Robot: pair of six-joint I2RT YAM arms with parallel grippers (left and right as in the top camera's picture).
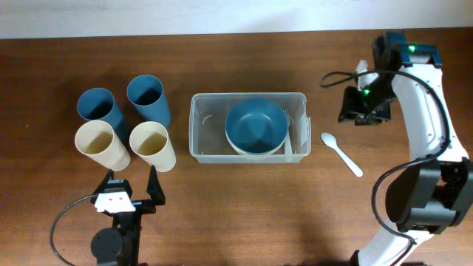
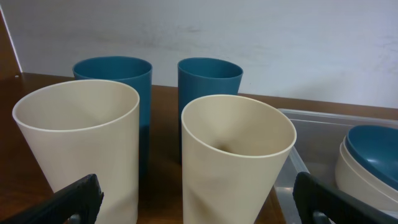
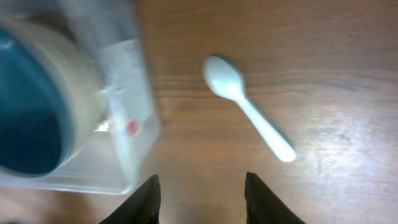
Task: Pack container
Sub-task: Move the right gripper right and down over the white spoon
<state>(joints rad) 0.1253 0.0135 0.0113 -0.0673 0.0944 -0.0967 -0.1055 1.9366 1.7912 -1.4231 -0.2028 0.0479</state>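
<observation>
The work surface is a brown wood-grain table (image 1: 244, 207). A plain pale wall (image 2: 249, 37) stands behind its far edge.

The left arm is cut off by the lower edge of the overhead view. The right wrist view is blurred on its container side. White items (image 1: 303, 133) at the container's right end cannot be identified. A cream bowl (image 1: 255, 152) shows only as a thin rim under the blue bowl (image 1: 256, 125) nested in it.

The container (image 1: 196, 125) is a clear rectangular bin with rounded corners and a rim. It sits at table centre, with both bowls inside.

Two blue cups (image 1: 148, 98) and two cream cups (image 1: 153, 145) stand upright to its left. A white spoon (image 1: 341, 154) lies on the table to its right, apart from it.

The left gripper (image 1: 133, 186) is near the cream cups, jaws fully apart and empty. The right gripper (image 3: 202, 199) is above the table near the spoon, jaws apart, holding nothing.
</observation>
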